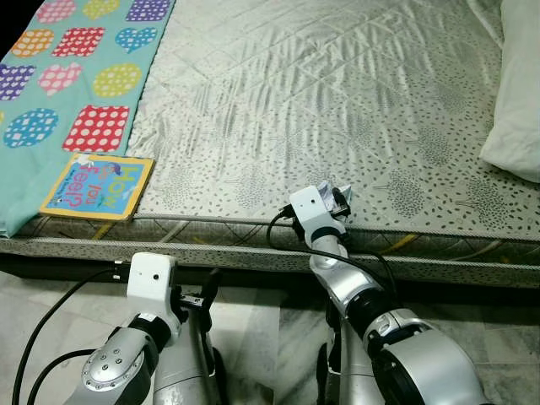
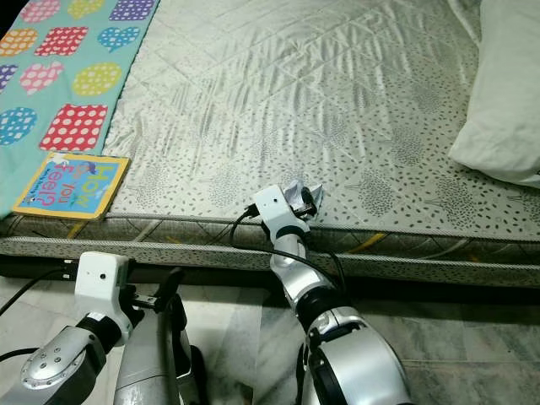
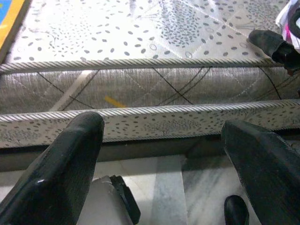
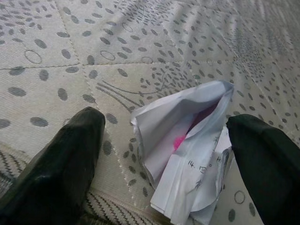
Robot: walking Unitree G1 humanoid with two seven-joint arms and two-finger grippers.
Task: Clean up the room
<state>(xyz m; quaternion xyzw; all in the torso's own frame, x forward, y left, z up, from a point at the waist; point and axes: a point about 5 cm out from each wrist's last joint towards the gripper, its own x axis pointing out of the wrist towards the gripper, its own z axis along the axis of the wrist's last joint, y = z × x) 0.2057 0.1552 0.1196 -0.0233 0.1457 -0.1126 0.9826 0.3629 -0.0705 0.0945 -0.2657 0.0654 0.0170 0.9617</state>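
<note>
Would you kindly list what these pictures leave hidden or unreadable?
- Crumpled paper: its handwriting is too small and folded to read in the right wrist view; in the left eye view the right tool, open around it, covers most of it.
- Pillow: cut off by the right edge.
- Left tool: open, low by the mattress edge.

The mattress [image 1: 337, 110] is pale silver-grey, quilted in diamonds and sprinkled with small dark grey dots and leaf-like sprays. The blanket [image 1: 51, 101] is turquoise with patches in red, pink, purple, yellow, orange and blue, all white-dotted. The book [image 1: 99, 186] is blue with a yellow border. The crumpled paper [image 4: 187, 150] is white with a pink spot inside. The pillow [image 1: 516, 93] is white. The floor [image 1: 253, 337] is grey-veined marble.
</note>
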